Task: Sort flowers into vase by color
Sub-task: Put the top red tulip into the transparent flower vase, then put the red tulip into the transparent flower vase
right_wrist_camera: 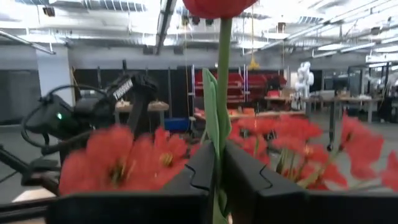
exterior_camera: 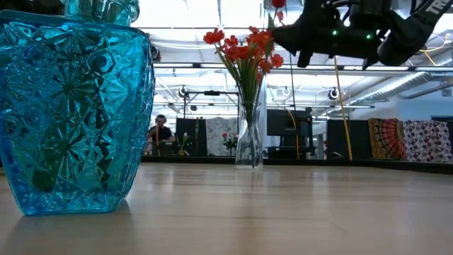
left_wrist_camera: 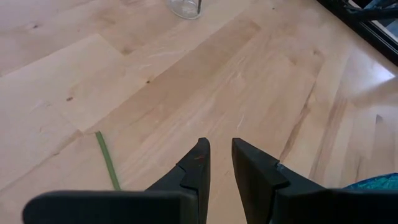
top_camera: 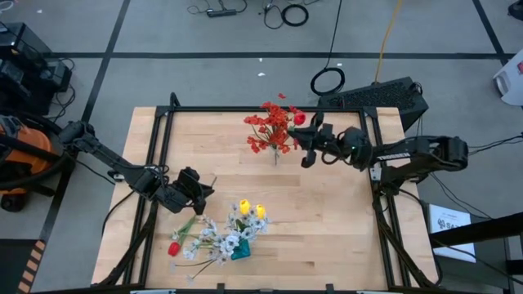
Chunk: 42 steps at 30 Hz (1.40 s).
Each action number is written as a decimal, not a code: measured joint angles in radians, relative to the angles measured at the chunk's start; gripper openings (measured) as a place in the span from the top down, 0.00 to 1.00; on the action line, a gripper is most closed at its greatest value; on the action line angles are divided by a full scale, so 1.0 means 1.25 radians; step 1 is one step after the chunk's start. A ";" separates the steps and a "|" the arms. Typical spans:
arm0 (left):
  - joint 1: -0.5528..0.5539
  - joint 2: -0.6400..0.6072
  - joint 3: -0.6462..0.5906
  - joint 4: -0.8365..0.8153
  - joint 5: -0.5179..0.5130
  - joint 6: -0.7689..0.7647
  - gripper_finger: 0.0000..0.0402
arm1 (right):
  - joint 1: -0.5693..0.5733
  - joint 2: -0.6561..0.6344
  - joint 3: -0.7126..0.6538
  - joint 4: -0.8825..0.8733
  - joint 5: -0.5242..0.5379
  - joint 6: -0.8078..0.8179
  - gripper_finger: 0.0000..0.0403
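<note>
Nearest to the low camera, the blue cut-glass vase [exterior_camera: 71,106] is standing on the wooden surface [top_camera: 327,212]. From above it is holding yellow tulip buds [top_camera: 251,210] and pale white-lavender sprays [top_camera: 219,241], which are hiding most of it. Just beside it a single red bud [top_camera: 174,248] is lying on the surface, not yet sorted.

A little further, the left claw [left_wrist_camera: 221,165] is hovering over bare wood near that bud's green stem [left_wrist_camera: 107,160]. Its fingers are a small way apart and are holding nothing.

Further back, the clear glass vase [exterior_camera: 249,134] is carrying the red clustered sprays [top_camera: 274,126]. The right claw [right_wrist_camera: 214,168] is hanging above and just beside them, clamped on the stem of a red bud [top_camera: 299,118], with the flower head above the fingers.

I judge that the step in hand is putting this red bud into the clear vase with the other reds. If the stem's lower end is already in the vase, the next move is asking for the claw to open, let go of the stem and back away; if it is not, the next move is asking for that end to be brought over the narrow mouth and lowered straight. Either way, this is to be done without pushing the sprays aside.

The lower end of the stem is hidden under the claw, so I cannot tell whether it is already entering the vase. The bud's head is cut off in the right wrist view, and the vase mouth is covered by blossoms from above.
</note>
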 joint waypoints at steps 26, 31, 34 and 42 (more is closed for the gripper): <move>0.000 0.000 0.000 -0.004 0.012 0.013 0.82 | 0.002 -0.163 0.000 -0.415 0.060 0.118 0.57; 0.000 0.000 0.000 -0.009 0.090 0.108 0.82 | 0.004 -0.261 0.000 -0.574 0.060 0.119 0.52; 0.000 0.000 0.000 -0.012 0.128 0.205 0.82 | 0.020 -0.305 0.000 -0.668 0.060 0.122 0.51; 0.000 0.000 0.000 -0.013 0.322 0.678 0.82 | 0.099 -0.333 0.000 -0.854 0.060 0.217 0.51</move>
